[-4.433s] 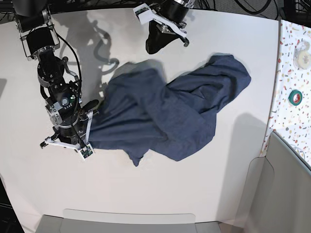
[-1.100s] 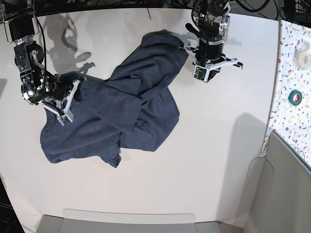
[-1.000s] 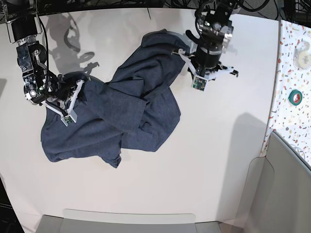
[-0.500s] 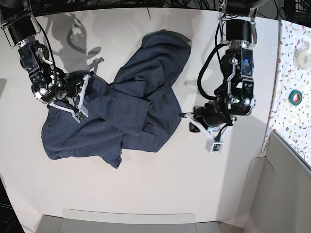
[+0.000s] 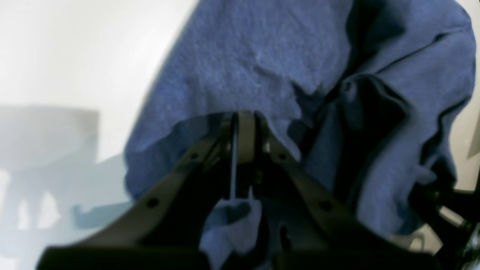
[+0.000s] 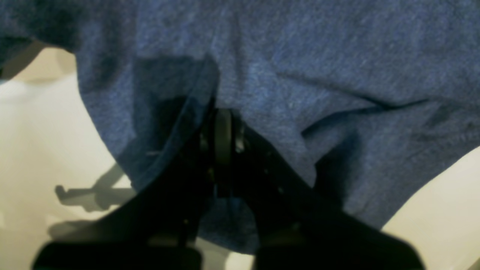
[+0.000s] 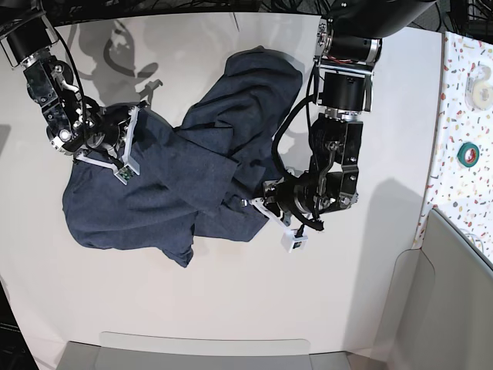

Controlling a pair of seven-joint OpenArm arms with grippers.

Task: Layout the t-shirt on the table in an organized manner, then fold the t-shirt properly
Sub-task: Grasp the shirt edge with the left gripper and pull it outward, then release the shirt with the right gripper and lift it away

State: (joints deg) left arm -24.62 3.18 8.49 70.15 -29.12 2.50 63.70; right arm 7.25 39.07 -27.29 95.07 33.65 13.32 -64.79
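T-shirt (image 7: 192,166) lay crumpled on table (image 7: 231,301). L gripper (image 7: 271,202) clamped on shirt's edge nr its lower right. R gripper (image 7: 127,142) pinched fabric at upper left.

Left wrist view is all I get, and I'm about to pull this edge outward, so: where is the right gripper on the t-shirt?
Observer: The right gripper is shut on the t-shirt at the end of the cloth opposite yours.
Operator: Is the shirt flat between us?
Observer: No. It lies crumpled on the table, its layers overlapping, with one lobe reaching toward the table's far edge.
Operator: Anything near my arm?
Observer: A green tape roll sits on the speckled side surface, well apart from the left gripper.
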